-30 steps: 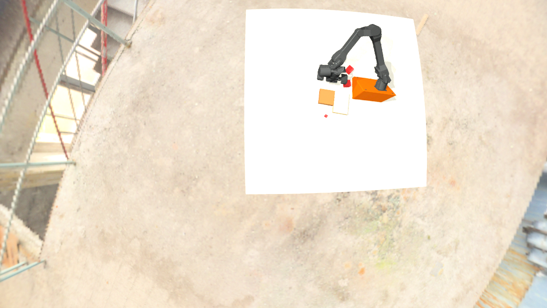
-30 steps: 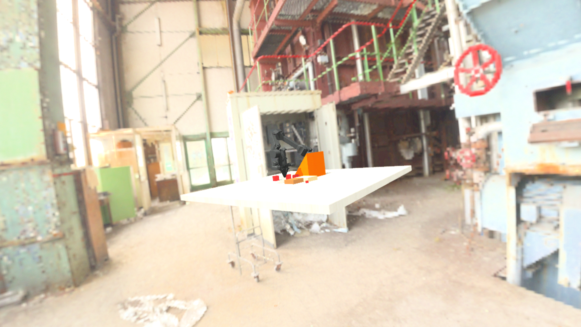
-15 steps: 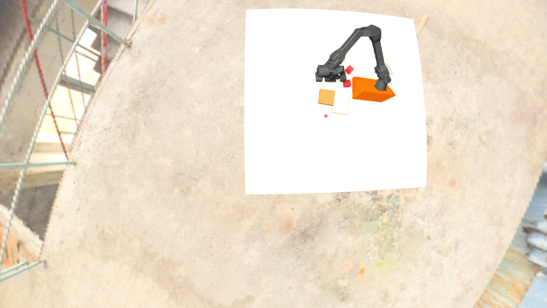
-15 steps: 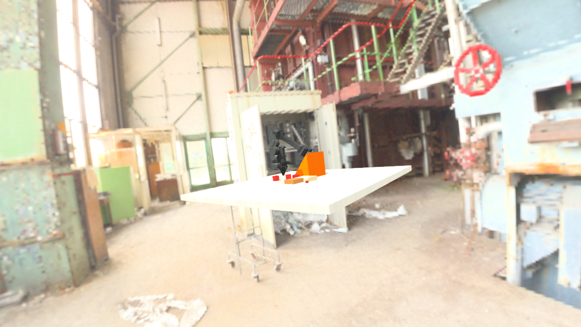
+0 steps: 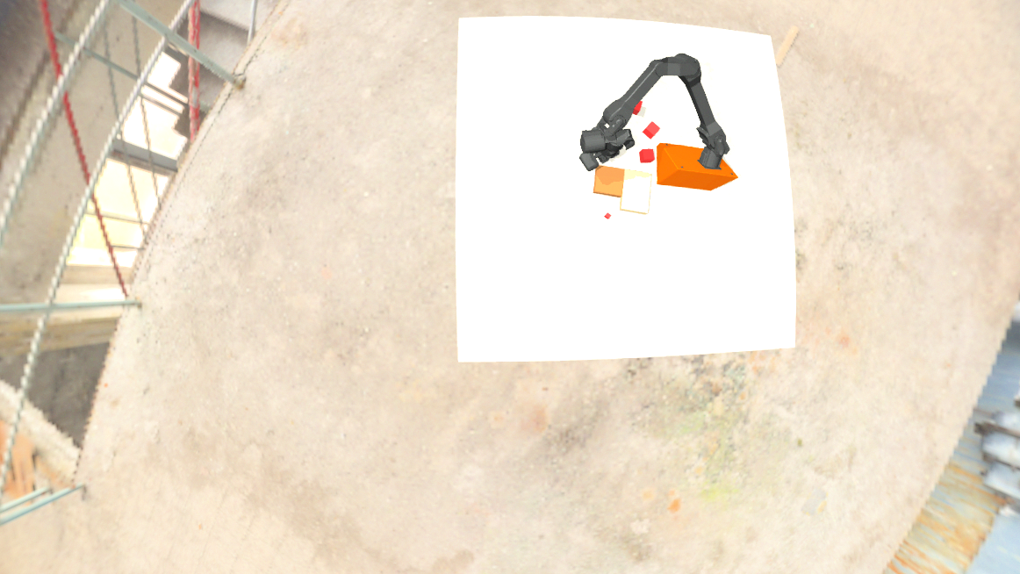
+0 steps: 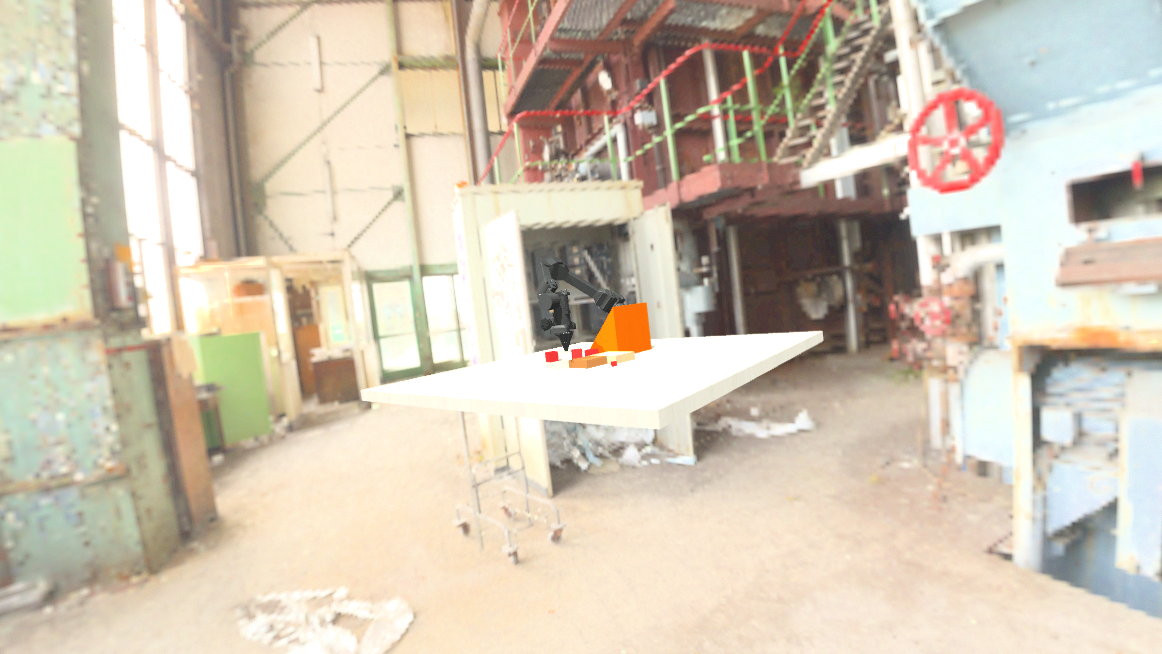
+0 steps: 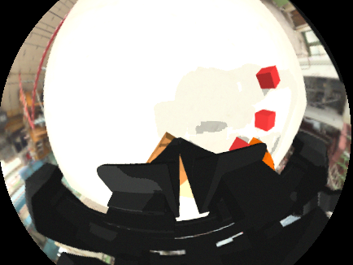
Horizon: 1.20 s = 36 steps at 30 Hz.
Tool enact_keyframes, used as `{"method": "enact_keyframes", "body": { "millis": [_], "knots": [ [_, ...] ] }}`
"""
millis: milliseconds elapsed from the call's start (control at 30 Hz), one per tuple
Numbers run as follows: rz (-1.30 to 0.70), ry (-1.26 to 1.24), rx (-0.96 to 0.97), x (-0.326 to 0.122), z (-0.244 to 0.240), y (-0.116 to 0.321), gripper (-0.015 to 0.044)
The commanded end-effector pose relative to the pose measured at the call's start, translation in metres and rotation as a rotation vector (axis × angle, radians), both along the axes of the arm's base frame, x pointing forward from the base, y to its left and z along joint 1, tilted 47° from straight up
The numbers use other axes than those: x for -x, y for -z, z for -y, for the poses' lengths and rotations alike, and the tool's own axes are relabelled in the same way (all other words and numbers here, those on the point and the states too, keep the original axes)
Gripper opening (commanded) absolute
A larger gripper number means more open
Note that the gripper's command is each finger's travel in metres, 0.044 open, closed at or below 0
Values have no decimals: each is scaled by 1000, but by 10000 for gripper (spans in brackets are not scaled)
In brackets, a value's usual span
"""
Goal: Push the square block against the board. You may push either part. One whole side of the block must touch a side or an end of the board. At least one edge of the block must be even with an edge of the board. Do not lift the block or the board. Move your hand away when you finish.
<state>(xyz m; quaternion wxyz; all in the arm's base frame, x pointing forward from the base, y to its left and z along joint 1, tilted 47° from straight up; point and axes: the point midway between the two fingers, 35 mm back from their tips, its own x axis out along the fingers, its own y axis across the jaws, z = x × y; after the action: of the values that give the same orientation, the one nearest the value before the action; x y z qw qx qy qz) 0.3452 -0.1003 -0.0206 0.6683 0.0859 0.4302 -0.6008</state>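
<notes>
The orange square block (image 5: 607, 182) (image 6: 587, 363) (image 7: 182, 175) lies flat on the white table. The pale rectangular board (image 5: 635, 193) (image 6: 622, 355) lies flat to its right in the top view. The block's right side appears to touch the board's long left side, with no gap visible. Their upper edges look about even there. The board reaches farther down than the block. My gripper (image 6: 565, 348) (image 7: 177, 141) is shut and empty, with its tips beyond the block's upper edge, apparently raised and clear of both parts. In the top view the arm hides its fingertips.
Red cubes (image 5: 650, 129) (image 5: 646, 155) (image 7: 268, 77) (image 7: 265, 119) stand beyond the board, another (image 5: 637, 107) partly behind the arm. A tiny red cube (image 5: 606, 216) (image 6: 613, 363) lies below the block in the top view. The orange wedge-shaped base (image 5: 681, 167) (image 6: 634, 327) stands right of the board.
</notes>
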Motion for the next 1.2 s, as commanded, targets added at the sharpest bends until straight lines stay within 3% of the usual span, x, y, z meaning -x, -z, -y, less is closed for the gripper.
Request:
{"method": "enact_keyframes", "body": {
  "millis": [0, 667, 967, 1167],
  "knots": [
    [-117, -113, -20, -11, -8, 7, 0],
    [-617, -581, -83, -48, -36, 41, 0],
    [-633, -597, -85, -49, -35, 44, 0],
    [-635, -596, -83, -43, 4, 79, 0]
  ]
}}
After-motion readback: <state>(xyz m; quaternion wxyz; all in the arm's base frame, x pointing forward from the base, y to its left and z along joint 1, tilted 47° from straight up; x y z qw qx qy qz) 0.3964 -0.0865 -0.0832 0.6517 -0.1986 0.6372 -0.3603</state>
